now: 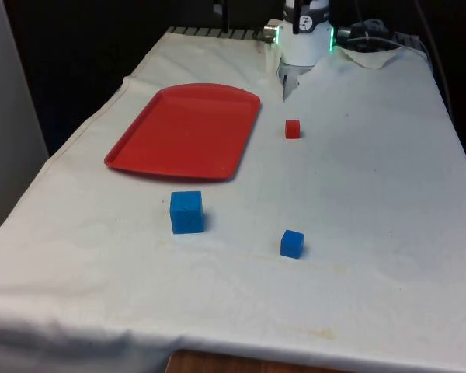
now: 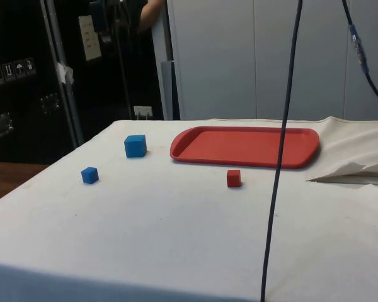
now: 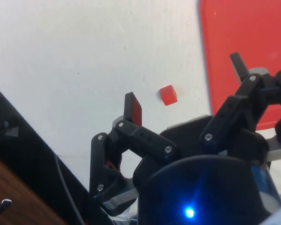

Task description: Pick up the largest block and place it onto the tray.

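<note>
Large blue block (image 1: 186,211) on bench (image 1: 373,194), at five o'clock of red tray (image 1: 186,128); pincer (image 3: 187,89) wide, empty.

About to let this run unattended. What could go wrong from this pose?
1. Wrong pick: the small red block lies nearest the tool, which hangs open above it, while the largest, the big blue block, sits further away beside a smaller blue block.
2. Reaching the big blue block may mean passing low over the red block or the red tray; a nudge is possible.
3. The big blue block sits close to the tray's rim, so a finger could catch it.
</note>
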